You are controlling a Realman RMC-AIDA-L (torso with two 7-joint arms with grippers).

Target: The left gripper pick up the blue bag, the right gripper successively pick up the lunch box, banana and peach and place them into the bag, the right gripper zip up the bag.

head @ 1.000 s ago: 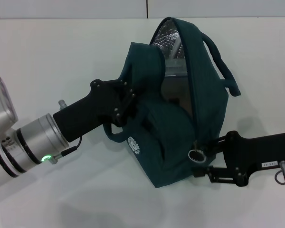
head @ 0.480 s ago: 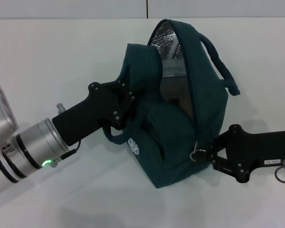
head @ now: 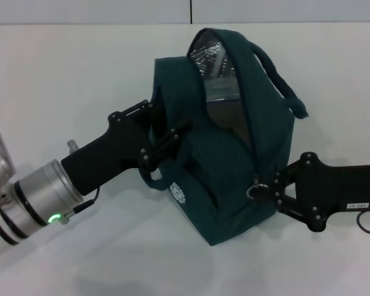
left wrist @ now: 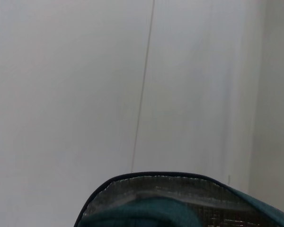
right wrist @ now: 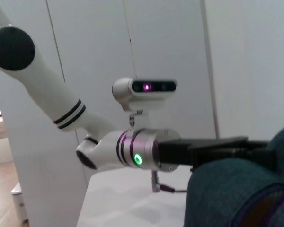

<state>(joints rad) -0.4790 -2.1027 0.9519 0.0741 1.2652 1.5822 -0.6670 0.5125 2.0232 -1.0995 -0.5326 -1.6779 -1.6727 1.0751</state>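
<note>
- Head view: the blue bag sits on the white worktop, mouth partly unzipped with foil lining showing. The left hand is letting go of its near flap. The right hand is at the zipper ring; its fingertips are hidden, so its grip is unclear.
- Left wrist view: only the bag's foil-lined rim shows, against a pale wall.
- Right wrist view: the left arm's silver wrist reaches the bag's fabric.

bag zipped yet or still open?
Still open. The blue bag gapes at the top, silver lining showing. The right gripper is at the zipper ring, low on the bag; the left gripper is opening at its side.
</note>
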